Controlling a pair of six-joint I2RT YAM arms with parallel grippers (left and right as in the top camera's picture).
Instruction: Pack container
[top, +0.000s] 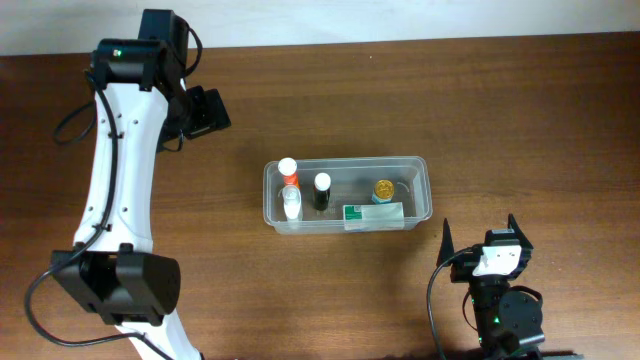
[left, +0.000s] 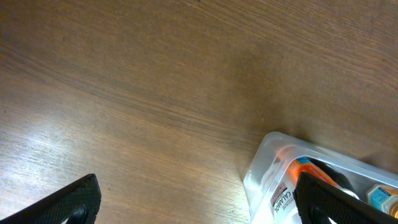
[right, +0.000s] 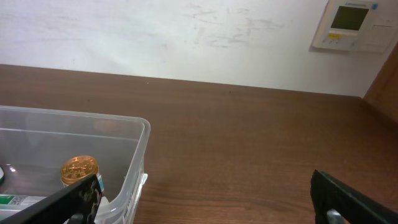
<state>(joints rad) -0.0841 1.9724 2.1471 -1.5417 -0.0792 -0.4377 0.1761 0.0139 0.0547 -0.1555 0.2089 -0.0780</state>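
Fingers of the left gripper and right gripper were spread wide, holding nothing. The container sat between the 2, ahead-left of the right one. It held an orange bottle, black bottle, gold-lidded jar and green box, so both arms probably stood clear because packing looked finished.

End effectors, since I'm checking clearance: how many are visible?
2. The left end effector is over the table left of the container; the right end effector is off its right end.
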